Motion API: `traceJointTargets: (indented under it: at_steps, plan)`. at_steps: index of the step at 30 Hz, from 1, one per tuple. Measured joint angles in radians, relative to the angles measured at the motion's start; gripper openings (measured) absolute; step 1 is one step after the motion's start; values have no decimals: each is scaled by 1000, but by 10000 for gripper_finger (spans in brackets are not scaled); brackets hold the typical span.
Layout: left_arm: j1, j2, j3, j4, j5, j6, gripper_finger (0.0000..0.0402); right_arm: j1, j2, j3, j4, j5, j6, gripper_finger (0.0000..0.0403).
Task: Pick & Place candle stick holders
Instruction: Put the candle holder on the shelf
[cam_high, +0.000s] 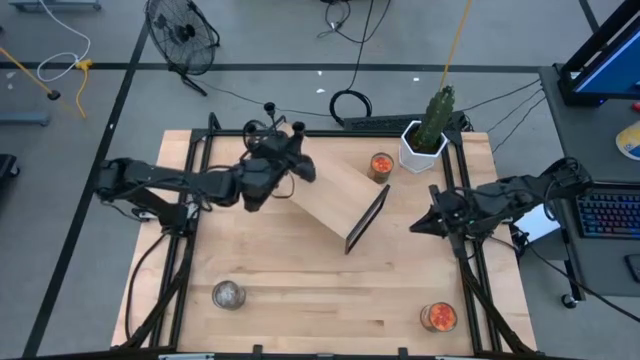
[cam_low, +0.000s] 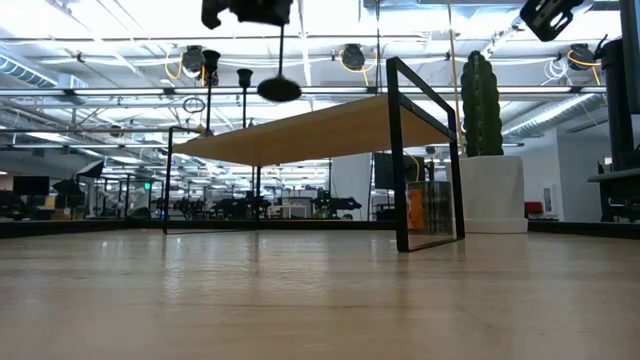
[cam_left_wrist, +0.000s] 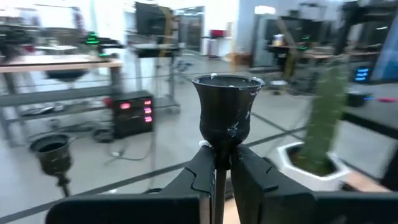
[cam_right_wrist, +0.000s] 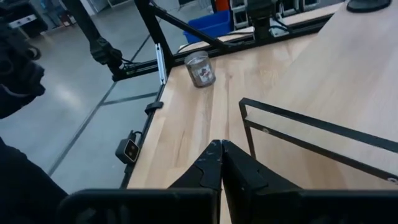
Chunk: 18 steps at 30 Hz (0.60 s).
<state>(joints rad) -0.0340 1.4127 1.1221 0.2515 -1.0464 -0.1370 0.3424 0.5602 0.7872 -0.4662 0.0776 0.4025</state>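
Note:
My left gripper (cam_high: 285, 163) is above the far left end of the wooden shelf (cam_high: 335, 195) and is shut on one black candle stick holder (cam_left_wrist: 225, 109). In the low view, that holder's round base (cam_low: 280, 90) hangs above the shelf top. Two more black holders (cam_low: 211, 62) (cam_low: 244, 76) stand upright by their bases at the shelf's left end. One of them shows in the left wrist view (cam_left_wrist: 53, 153). My right gripper (cam_high: 415, 226) is shut and empty at the table's right side, beside the shelf's black frame (cam_right_wrist: 298, 121). My left gripper pinches the holder's thin stem just under the cup (cam_left_wrist: 219, 152) between its two fingers. The fingers come level from the table's left and lie across the stem. The holder is upright, cup above the fingers and base below, lifted clear of the shelf.
A cactus in a white pot (cam_high: 425, 135) and an orange candle jar (cam_high: 380, 165) stand at the far right. Another orange jar (cam_high: 438, 317) is near the front right corner. A grey jar (cam_high: 228, 294) stands at the front left. Bare wood lies along the near edge.

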Motion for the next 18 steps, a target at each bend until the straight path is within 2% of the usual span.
traceJointTargets:
  at_steps: [4, 9, 12, 14, 18]
  plan:
    - [25, 45, 0, 45, -22, -5, 29, 0, -18, -5, 2, 0, -31, 0]
    - [33, 97, 0, 53, -163, -26, 29, 0, -22, -5, 0, -2, -24, 0]
    - [44, 94, -1, 54, -195, -20, 29, 0, -23, -5, -1, -9, -22, 0]
    - [52, 93, 0, 41, -205, -37, 29, 0, -24, -5, -1, -30, -22, 0]
    - [53, 95, 0, -28, -295, -125, 29, 0, -24, -5, -1, -31, -22, 0]
